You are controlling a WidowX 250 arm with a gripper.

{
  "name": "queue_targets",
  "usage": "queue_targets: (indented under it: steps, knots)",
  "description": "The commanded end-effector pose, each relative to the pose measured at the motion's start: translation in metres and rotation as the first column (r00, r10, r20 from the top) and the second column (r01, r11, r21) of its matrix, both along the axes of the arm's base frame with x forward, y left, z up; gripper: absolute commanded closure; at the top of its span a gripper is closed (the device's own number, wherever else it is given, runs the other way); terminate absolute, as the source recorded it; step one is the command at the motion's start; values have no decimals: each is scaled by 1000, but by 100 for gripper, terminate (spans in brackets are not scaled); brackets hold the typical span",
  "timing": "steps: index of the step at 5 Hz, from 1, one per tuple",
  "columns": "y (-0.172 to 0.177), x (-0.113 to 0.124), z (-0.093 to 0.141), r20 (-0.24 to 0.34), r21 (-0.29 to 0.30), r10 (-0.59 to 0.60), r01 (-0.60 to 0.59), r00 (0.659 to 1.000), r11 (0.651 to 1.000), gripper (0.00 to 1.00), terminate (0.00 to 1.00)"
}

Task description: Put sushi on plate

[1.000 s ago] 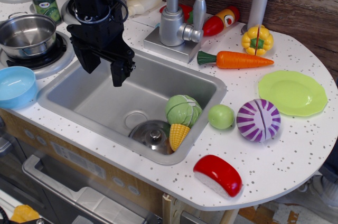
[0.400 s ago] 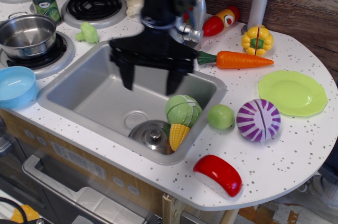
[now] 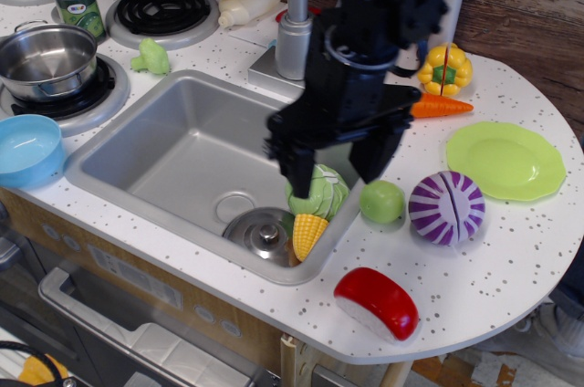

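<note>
The sushi (image 3: 377, 301), glossy red on top with a white base, lies on the white counter near the front edge. The light lime-green plate (image 3: 506, 161) sits at the right, bare. My black gripper (image 3: 336, 165) hangs open and empty over the right end of the sink, above the green cabbage (image 3: 321, 193). It is well above and to the left of the sushi. The arm hides part of the carrot (image 3: 442, 106) and the faucet base.
A green ball (image 3: 381, 202) and purple cabbage (image 3: 446, 207) lie between sushi and plate. The sink (image 3: 173, 151) holds a corn piece (image 3: 307, 234) and pot lid (image 3: 261, 231). A yellow pepper (image 3: 444, 67), blue bowl (image 3: 27, 147) and pot (image 3: 44, 58) stand around.
My gripper has swept from the left end of the sink rightward and toward the front, now over the cabbage. No object has moved.
</note>
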State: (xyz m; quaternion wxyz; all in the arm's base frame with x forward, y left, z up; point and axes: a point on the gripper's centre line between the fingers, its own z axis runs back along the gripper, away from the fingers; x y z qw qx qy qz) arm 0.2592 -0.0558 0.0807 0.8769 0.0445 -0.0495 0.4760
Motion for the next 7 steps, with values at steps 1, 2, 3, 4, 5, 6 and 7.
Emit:
queue_targets:
  steps: [1, 2, 3, 4, 5, 6, 7]
  knots:
    - [-30, 1, 4, 11, -70, 132, -131, 991, 989, 0, 0]
    - [-44, -2, 0, -7, -79, 178, -178, 984, 981, 0, 0]
    - [-53, -9, -21, -7, -85, 202, -201, 979, 976, 0, 0]
    - [-52, -14, -38, 0, -60, 233, -233, 972, 971, 0, 0]
    - [-48, -20, -47, 3, -58, 257, -257, 966, 965, 0, 0]
    - [-45, -30, -56, -23, -54, 286, -287, 958, 956, 0, 0]
    - [-44, -36, -65, -19, -63, 285, -285, 958, 956, 0, 0]
